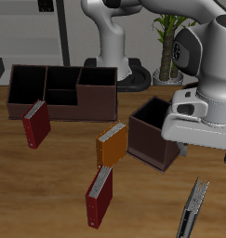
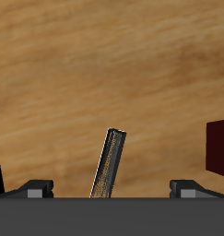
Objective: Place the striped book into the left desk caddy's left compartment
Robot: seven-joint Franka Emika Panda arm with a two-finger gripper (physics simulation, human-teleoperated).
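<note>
Fingers [image 2: 41, 187] spread apart, grasping nothing, above the thin dark-and-white striped book [image 2: 109, 163] on the table [image 2: 104, 64].

The white arm [image 1: 209, 84] is seen large at the right of the exterior frame, its gripper's fingers [image 2: 38, 187] spread apart.

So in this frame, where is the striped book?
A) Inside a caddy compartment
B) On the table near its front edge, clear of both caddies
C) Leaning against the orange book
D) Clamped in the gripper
B: the striped book sits on bare wood near the front edge, apart from the orange book and both caddies, and nothing grips it.
</note>
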